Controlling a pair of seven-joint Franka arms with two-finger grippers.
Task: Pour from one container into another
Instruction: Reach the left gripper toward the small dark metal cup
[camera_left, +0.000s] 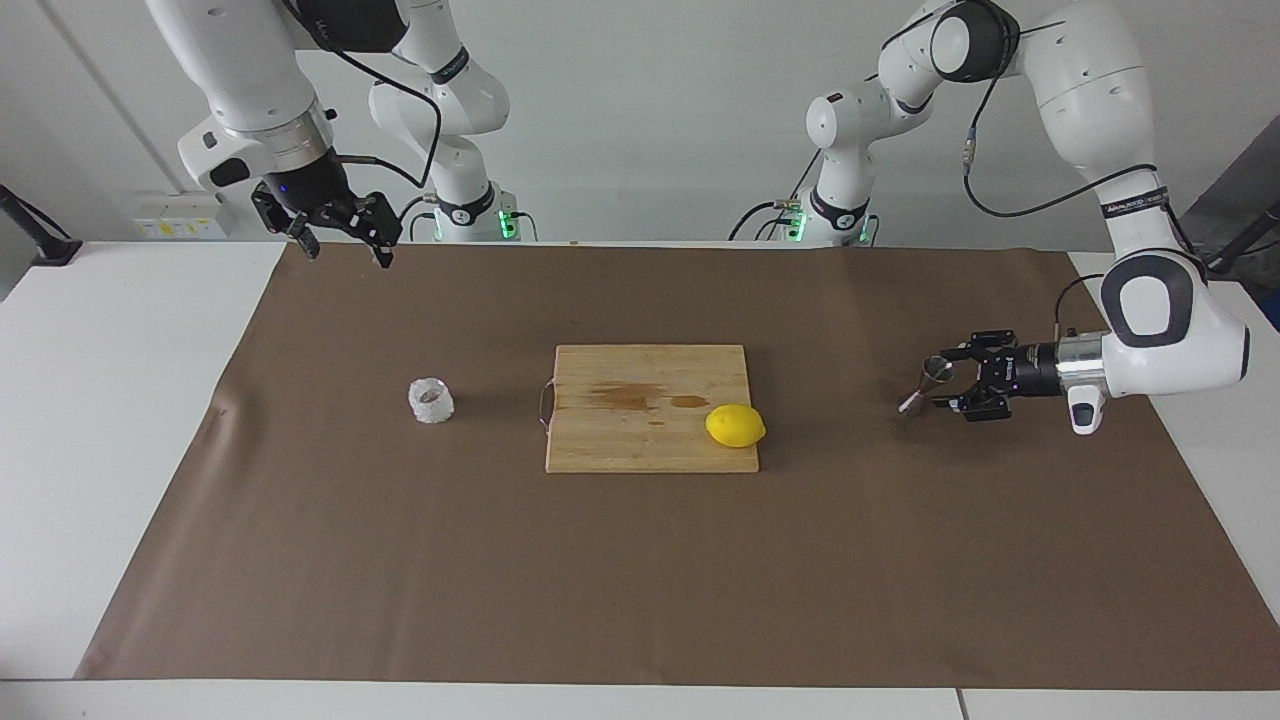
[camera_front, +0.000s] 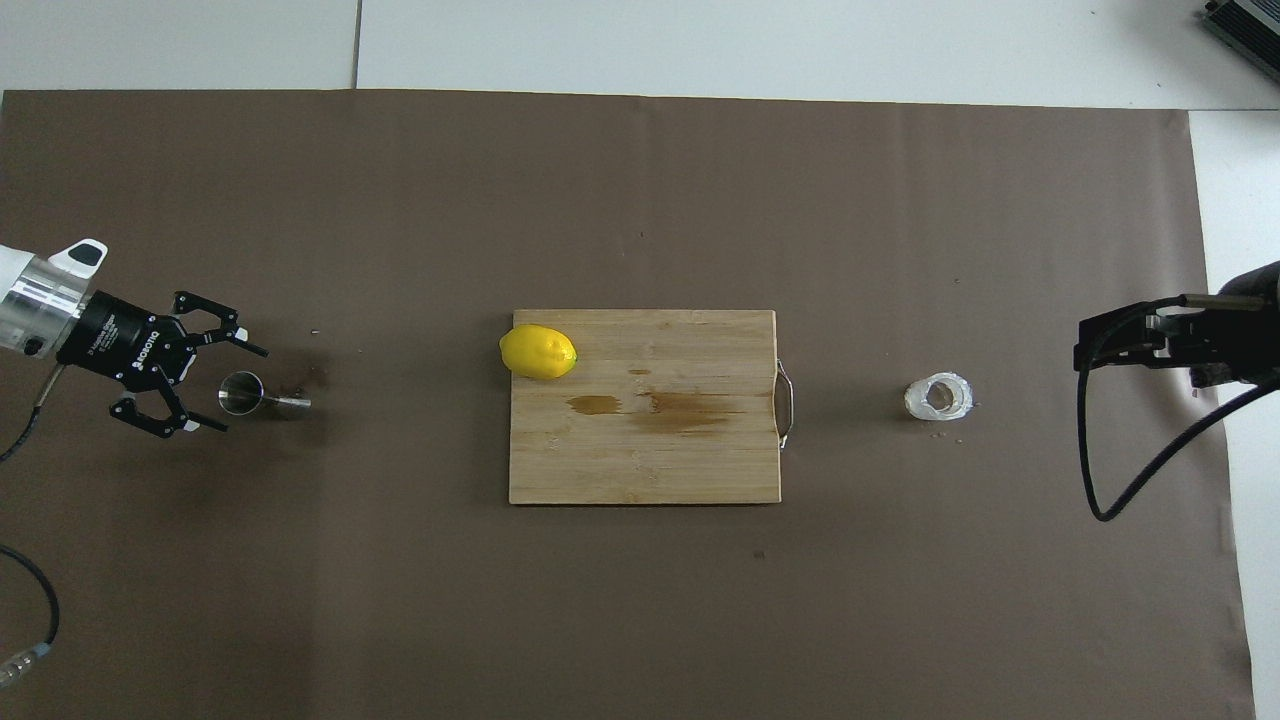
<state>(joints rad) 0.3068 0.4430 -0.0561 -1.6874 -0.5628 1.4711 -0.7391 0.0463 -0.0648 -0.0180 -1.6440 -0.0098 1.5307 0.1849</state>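
Left tool (camera_left: 941, 385), fingers apart around the steel jigger (camera_left: 934, 373) at its bench end; right tool (camera_left: 343, 248), fingers apart, raised near its base; clear cup (camera_left: 431, 400) beside cutting board (camera_left: 650, 410)

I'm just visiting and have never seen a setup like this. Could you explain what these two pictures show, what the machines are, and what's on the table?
These are two white robot arms at one table, each ending in a black two-fingered hand. One picture looks at them from across the table; the other looks steeply down from above their end, so the sides appear swapped.

On the brown paper sheet lies a wooden cutting board with a yellow lemon on one corner. Toward the right arm's end stands a small clear faceted cup. Toward the left arm's end stands a small steel hourglass-shaped measuring cup.

The left hand lies sideways with its open fingers either side of that measuring cup, not yet gripping it. The right hand hangs open and empty in the air, waiting. Nothing is held.
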